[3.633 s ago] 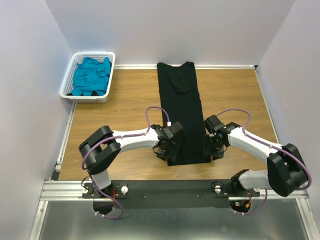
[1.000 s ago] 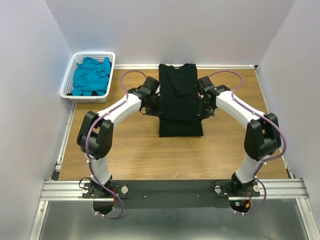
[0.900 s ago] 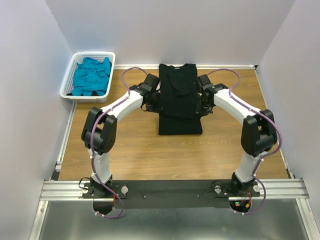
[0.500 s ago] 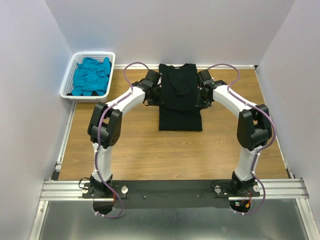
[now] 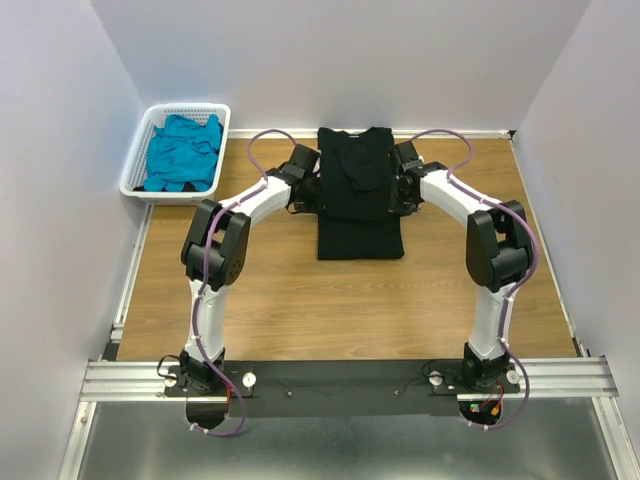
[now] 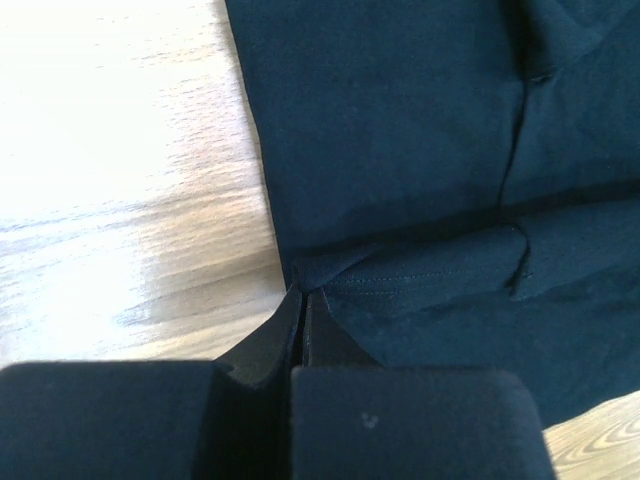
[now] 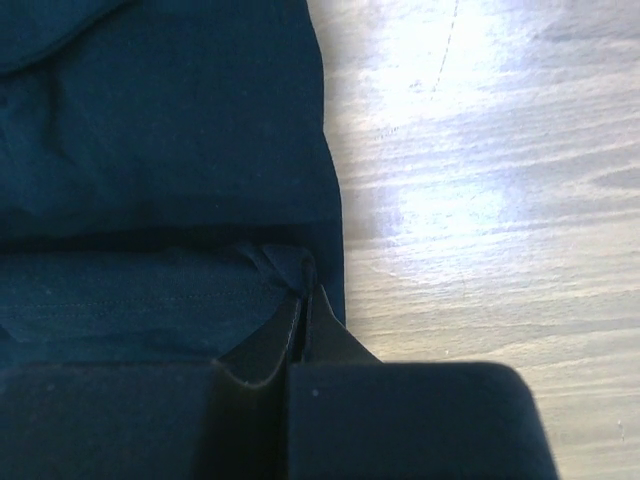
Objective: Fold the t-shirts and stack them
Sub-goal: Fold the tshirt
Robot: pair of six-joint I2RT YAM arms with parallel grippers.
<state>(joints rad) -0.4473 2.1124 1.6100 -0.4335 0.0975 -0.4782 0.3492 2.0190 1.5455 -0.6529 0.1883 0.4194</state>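
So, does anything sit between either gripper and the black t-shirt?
Nothing visible: the left gripper and right gripper are each shut on a folded edge of the black t-shirt; the basket holding the teal t-shirt sits off to the left.

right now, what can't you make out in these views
- Top view: tips of the left gripper and right gripper, hidden under their wrists, dark against the black t-shirt.
- Wrist views: most of that shirt, cut off by frame edges.
- Top view: the teal t-shirt, crumpled in the basket; one tee or several unclear.
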